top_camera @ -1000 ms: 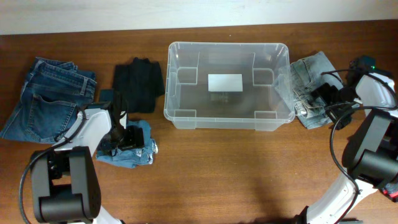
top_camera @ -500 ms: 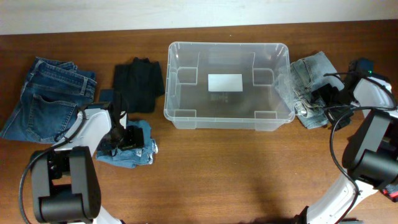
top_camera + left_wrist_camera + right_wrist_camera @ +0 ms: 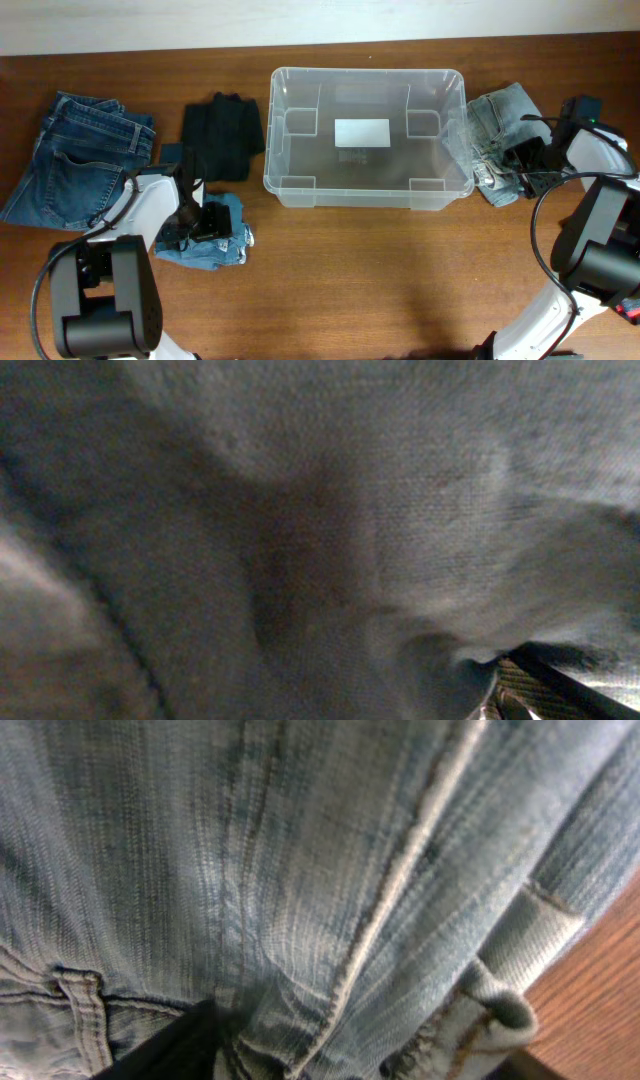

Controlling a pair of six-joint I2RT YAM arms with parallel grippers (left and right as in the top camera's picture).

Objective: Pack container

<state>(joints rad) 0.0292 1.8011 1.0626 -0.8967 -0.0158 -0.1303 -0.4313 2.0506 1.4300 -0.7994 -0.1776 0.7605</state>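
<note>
The container (image 3: 365,185) is a clear plastic bin with a white label on its base, standing at the table's middle back with nothing in it. My left gripper (image 3: 205,222) is pressed down into a small folded pair of light blue jeans (image 3: 215,250) in front of the bin's left end; grey-blue fabric (image 3: 300,510) fills the left wrist view and hides the fingers. My right gripper (image 3: 515,160) is pressed onto pale washed jeans (image 3: 495,115) just right of the bin; their denim and a seam (image 3: 400,880) fill the right wrist view. Only the right view shows the jaw gap.
A folded pair of dark blue jeans (image 3: 75,155) lies at the far left. A black garment (image 3: 222,135) lies between it and the bin. Bare wooden table (image 3: 400,280) runs along the front.
My right gripper has lowered slightly onto the pale jeans. The left arm and the clothes have not visibly moved.
</note>
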